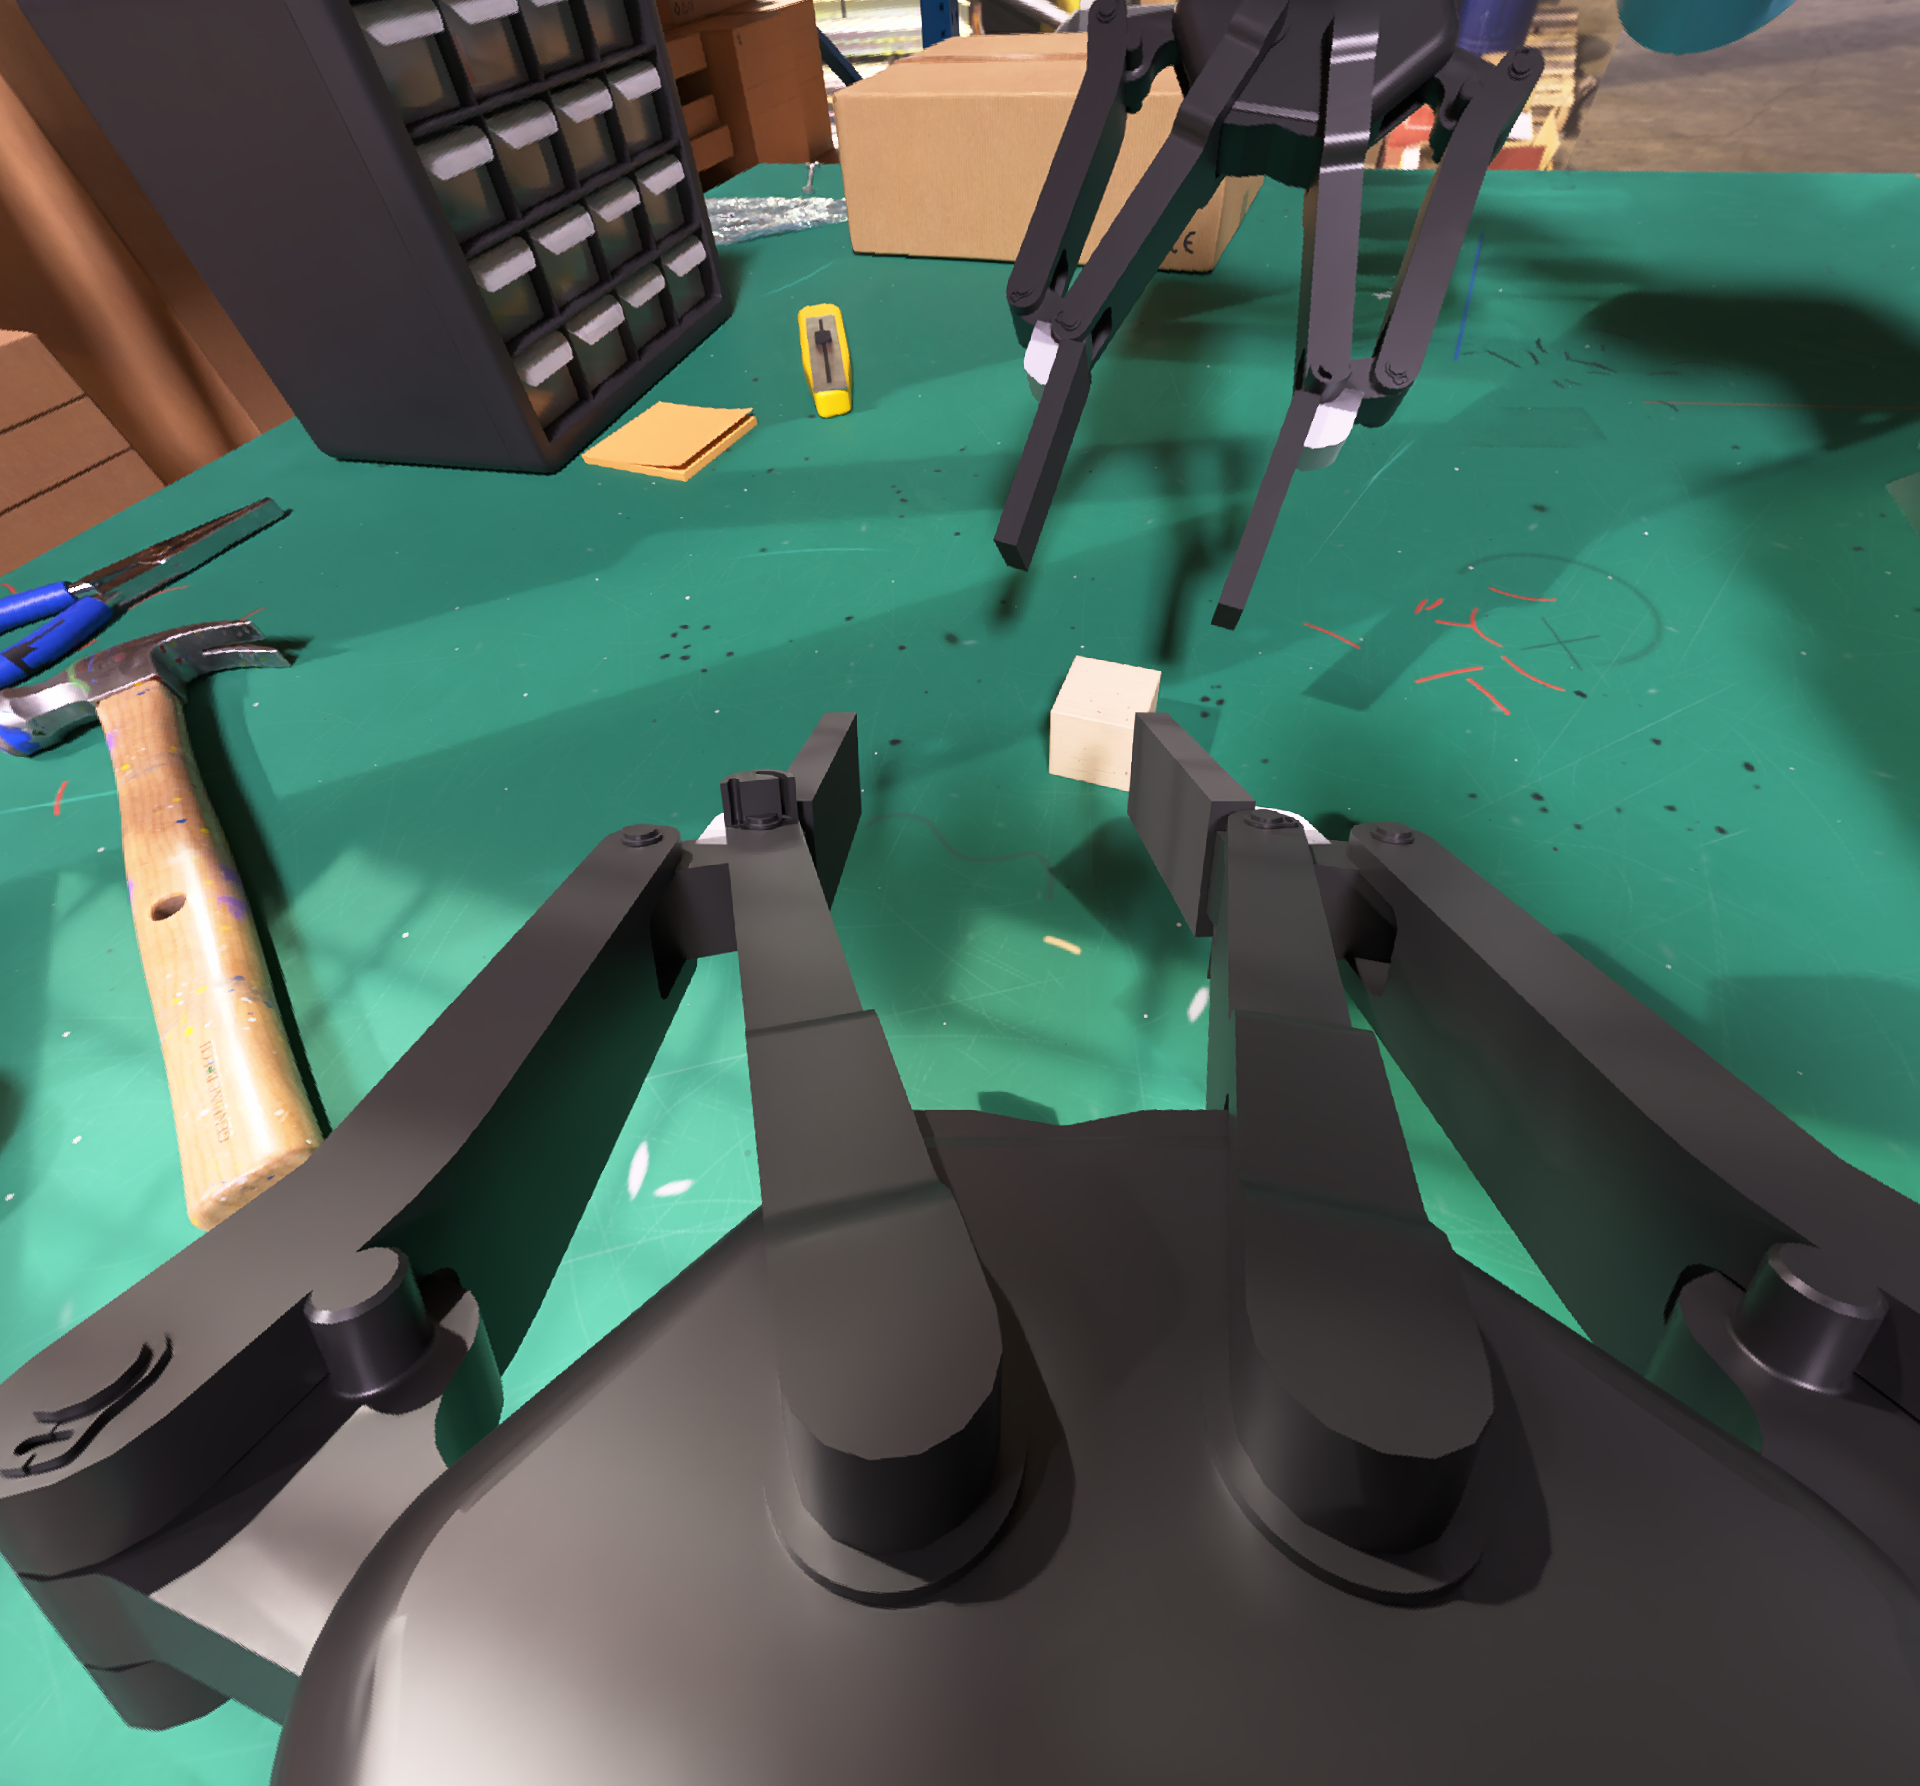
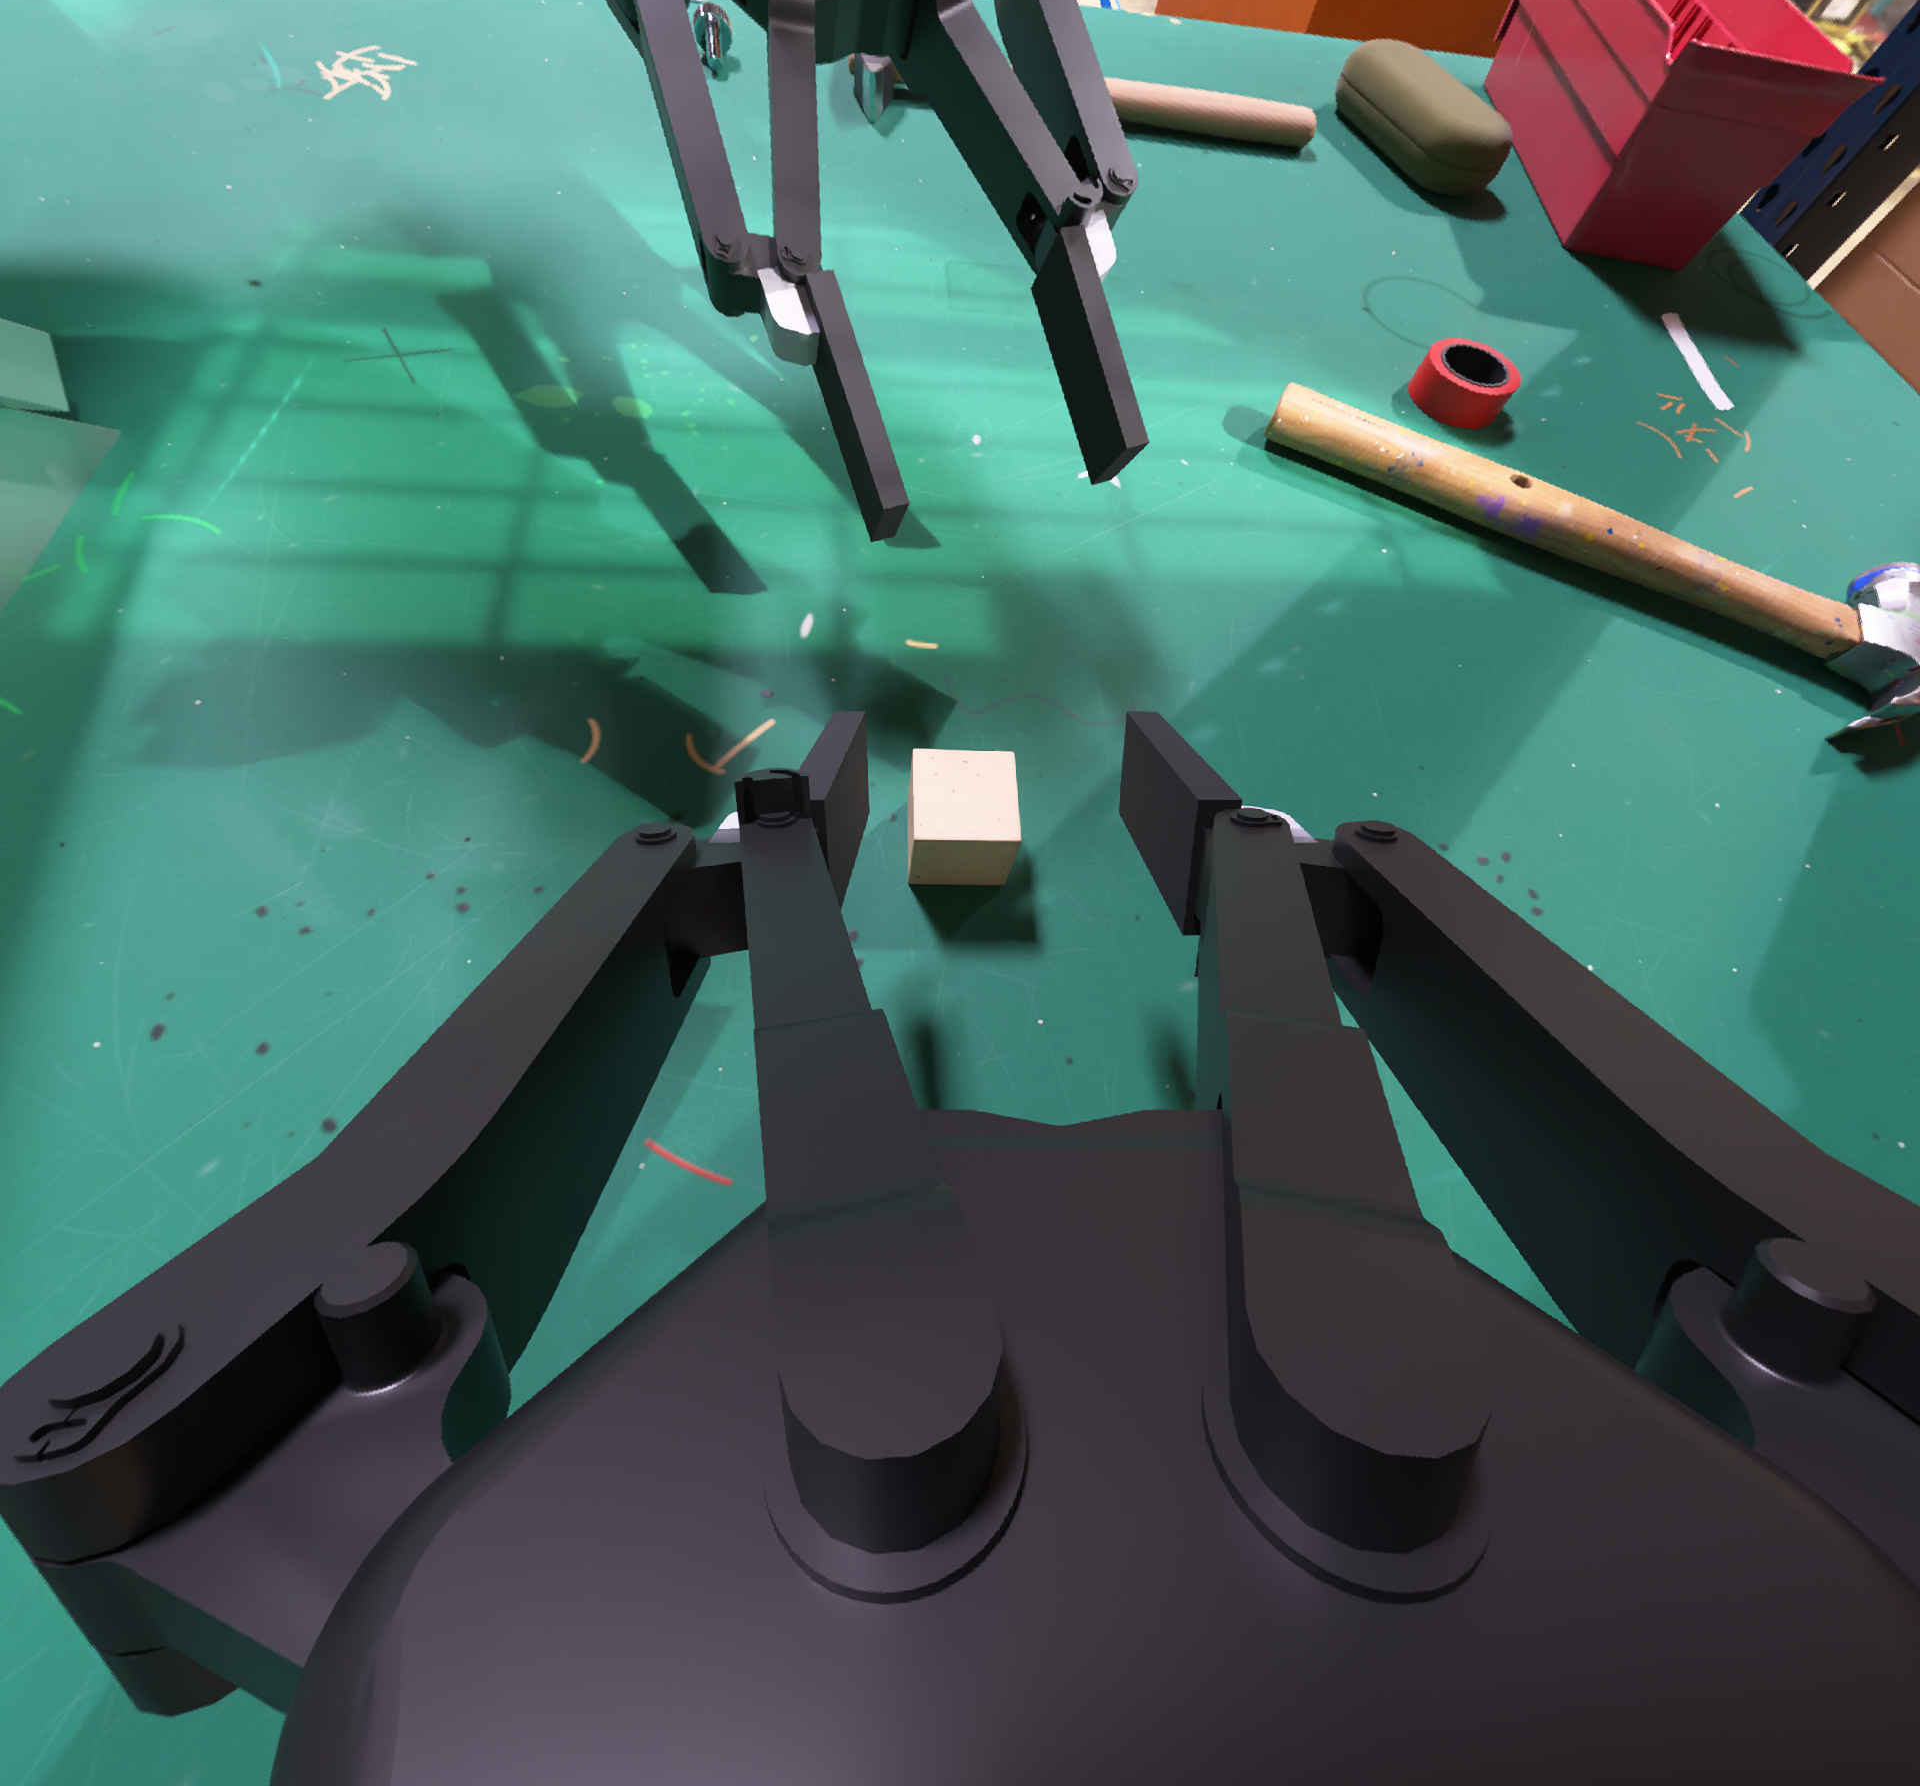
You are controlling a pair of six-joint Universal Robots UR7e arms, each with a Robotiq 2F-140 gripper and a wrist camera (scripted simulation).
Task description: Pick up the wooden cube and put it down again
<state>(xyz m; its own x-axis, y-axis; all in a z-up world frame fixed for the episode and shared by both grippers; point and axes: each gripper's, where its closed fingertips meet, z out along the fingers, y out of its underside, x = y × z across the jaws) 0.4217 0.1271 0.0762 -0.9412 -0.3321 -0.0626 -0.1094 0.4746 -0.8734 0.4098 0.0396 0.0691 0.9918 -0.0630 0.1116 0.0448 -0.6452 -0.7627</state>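
Wooden cube [image 2: 964, 814]: rests flat on green mat [image 2: 312, 905], no long axis, faces roughly square to right gripper [image 2: 992, 780] | position: between its spread fingers, nearer the 9 o'clock finger, untouched | left gripper [image 1: 992, 780]: released, empty, cube at its 1 o'clock beyond the fingertip.

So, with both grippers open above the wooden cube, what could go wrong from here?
1. The wooden cube sits nearer one finger of the right gripper, off centre; on closing, that finger may push or turn it before the other arrives.
2. The left gripper hangs close over the same spot, so the two grippers might collide if both descend.
3. The hammer lies nearby on the green mat; a wide swing could knock it.
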